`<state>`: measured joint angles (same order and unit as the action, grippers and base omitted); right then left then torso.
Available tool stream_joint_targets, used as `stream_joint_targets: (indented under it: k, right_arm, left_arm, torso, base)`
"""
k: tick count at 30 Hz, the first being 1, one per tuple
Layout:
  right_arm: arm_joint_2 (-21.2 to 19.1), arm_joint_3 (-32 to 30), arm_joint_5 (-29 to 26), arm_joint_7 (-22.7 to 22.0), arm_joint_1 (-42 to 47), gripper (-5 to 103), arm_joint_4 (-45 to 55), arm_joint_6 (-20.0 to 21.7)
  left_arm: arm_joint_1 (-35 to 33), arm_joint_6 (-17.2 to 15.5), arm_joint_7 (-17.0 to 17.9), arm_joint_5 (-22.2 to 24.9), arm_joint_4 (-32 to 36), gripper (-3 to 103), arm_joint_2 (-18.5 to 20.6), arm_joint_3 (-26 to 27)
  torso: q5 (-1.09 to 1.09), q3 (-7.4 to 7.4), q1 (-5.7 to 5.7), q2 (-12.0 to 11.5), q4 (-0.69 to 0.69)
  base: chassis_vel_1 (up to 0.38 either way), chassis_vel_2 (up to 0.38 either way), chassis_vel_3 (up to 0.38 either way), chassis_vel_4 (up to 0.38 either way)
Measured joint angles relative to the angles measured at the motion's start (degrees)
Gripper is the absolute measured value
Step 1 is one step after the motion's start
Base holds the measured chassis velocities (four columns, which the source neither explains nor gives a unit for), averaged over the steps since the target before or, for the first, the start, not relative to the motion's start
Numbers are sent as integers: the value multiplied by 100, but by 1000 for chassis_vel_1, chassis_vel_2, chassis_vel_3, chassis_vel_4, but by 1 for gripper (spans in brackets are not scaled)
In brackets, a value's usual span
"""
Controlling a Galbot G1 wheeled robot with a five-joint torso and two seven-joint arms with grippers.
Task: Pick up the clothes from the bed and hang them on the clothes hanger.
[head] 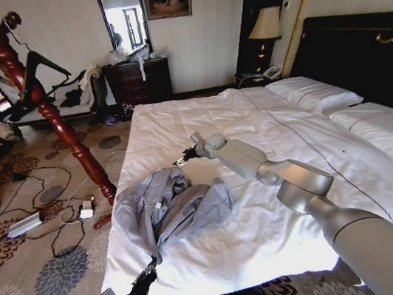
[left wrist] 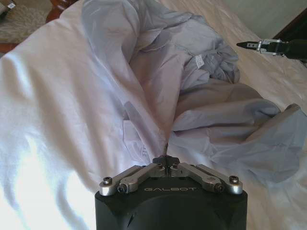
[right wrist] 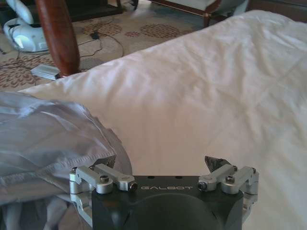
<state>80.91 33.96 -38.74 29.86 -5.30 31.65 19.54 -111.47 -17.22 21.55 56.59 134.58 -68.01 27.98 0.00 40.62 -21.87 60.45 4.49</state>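
Left gripper (left wrist: 165,162): clenched on a thin fold of the shirt (head: 172,207).
Right gripper (head: 181,157): released, just beyond the shirt.
Risk: crinkly cloth slipping out; a one-point lift bunches it.

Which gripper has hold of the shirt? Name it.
The left gripper: shut on a fold of the shirt at the bed's near edge. The right gripper is open beyond it.

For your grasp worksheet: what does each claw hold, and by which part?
Left claw pinches the shirt at a near-edge fold; right claw holds nothing.
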Motion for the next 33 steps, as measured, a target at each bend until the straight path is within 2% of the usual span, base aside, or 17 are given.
stream_joint_targets:
  k: [7, 15, 16, 19, 22, 24, 26, 27, 28, 30, 33]
  right_arm:
    - [58, -136, -108, -163, 145, 100, 59, 106]
    - [103, -48, -116, -161, 315, 100, 103, 180]
    - [115, -39, -121, -159, 327, 103, 104, 188]
    - [138, 0, -155, -156, 371, 92, 144, 223]
    - [164, 26, -165, -152, 404, 87, 160, 228]
    - [192, 45, -166, -149, 421, 77, 162, 231]
    - [203, 50, -167, -148, 426, 77, 161, 232]
    - [223, 53, -170, -149, 434, 65, 158, 232]
    - [234, 79, -145, -158, 440, 60, 157, 212]
    - [234, 116, -132, -158, 439, 60, 158, 184]
    - [234, 177, -132, -135, 432, 43, 160, 170]
  left_arm:
    - [8, 3, 9, -95, 23, 0, 26, -162]
    - [-16, 3, 14, -125, 53, 0, 23, -180]
    - [-17, 3, 14, -126, 49, 0, 23, -180]
    - [-10, 3, 14, -127, 32, 0, 28, -182]
    - [3, 3, 15, -114, 24, 0, 37, -168]
    - [8, 3, 17, -102, 14, 0, 49, -157]
    - [9, 3, 17, -99, 10, 0, 58, -154]
    - [10, 3, 18, -96, 1, 0, 72, -150]
    - [7, 3, 18, -89, -3, 0, 80, -145]
    - [5, 3, 18, -84, -4, 0, 80, -143]
    - [4, 3, 23, -83, -15, 0, 121, -135]
  torso:
    - [0, -1, 0, 0, -5]
    - [0, 0, 0, 0, -3]
    - [0, -1, 0, 0, -3]
    - [-1, -1, 0, 1, -3]
    - [-1, -1, 0, 1, -2]
    - [-1, 0, 0, 0, -3]
    - [-1, -1, 0, 0, -3]
    - [-1, -1, 0, 1, -3]
    - [-1, -1, 0, 0, -3]
    - [-1, -1, 0, 1, -3]
    - [-1, -1, 0, 1, -3]
  base:
    - [0, 0, 0, 0]
    - [0, 0, 0, 0]
    - [0, 0, 0, 0]
    - [0, 0, 0, 0]
    - [0, 0, 0, 0]
    - [0, 0, 0, 0]
    - [0, 0, 0, 0]
    - [0, 0, 0, 0]
    - [0, 0, 0, 0]
    - [0, 0, 0, 0]
    - [0, 0, 0, 0]
